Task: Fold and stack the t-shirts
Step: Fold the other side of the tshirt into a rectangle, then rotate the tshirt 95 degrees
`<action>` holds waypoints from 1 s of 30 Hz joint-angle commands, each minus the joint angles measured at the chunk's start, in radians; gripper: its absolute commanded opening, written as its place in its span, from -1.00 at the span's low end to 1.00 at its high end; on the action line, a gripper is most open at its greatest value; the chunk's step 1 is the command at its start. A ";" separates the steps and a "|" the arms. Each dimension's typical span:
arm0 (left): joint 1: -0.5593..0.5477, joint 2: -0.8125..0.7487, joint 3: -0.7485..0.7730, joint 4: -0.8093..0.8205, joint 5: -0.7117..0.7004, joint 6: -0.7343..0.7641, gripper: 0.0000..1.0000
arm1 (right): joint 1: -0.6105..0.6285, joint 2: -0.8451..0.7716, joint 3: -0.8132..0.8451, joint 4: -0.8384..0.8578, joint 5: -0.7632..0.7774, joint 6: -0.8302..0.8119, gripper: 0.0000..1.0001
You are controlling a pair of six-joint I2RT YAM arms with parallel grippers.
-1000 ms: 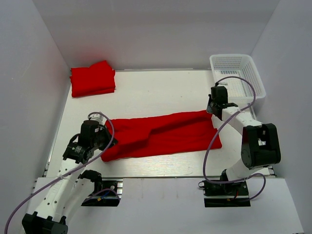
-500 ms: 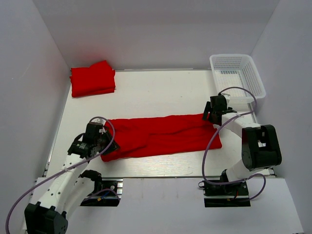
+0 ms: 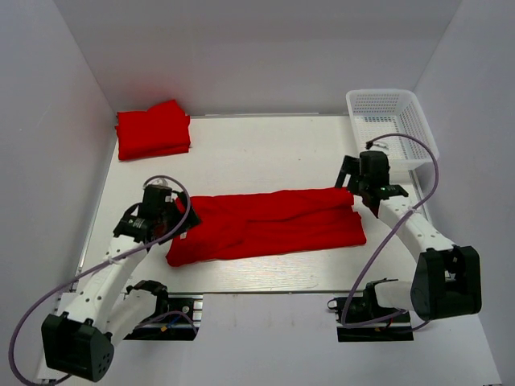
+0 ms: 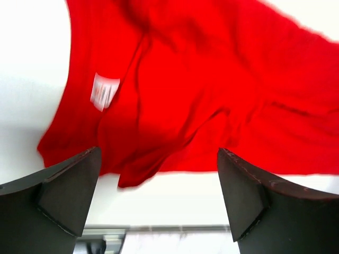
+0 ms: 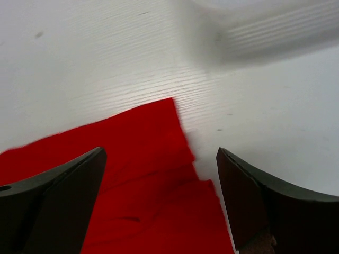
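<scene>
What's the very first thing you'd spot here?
The big red shirt jumps out first, stretched in a long strip across the middle of the white table. A robot arm stands at each end of it, the left fingers and the right fingers spread wide open and holding nothing. A folded red pile sits in the far left corner, and a white basket in the far right.

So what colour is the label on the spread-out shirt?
White; the label on the red t-shirt shows best in the left wrist view.

One spread t-shirt [image 3: 265, 223], one folded red pile [image 3: 153, 129] — one white basket [image 3: 392, 121]
</scene>
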 commanded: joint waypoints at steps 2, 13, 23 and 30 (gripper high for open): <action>-0.003 0.083 0.061 0.169 -0.025 0.061 1.00 | 0.033 0.025 0.017 0.102 -0.400 -0.119 0.81; -0.003 0.523 0.057 0.562 0.179 0.126 1.00 | 0.110 0.357 0.181 0.081 -0.514 -0.069 0.81; 0.008 0.732 0.120 0.522 0.075 0.135 1.00 | 0.073 0.311 0.062 -0.145 -0.041 0.085 0.81; 0.017 0.917 0.273 0.532 0.052 0.181 1.00 | 0.027 0.233 -0.013 -0.162 -0.053 0.065 0.81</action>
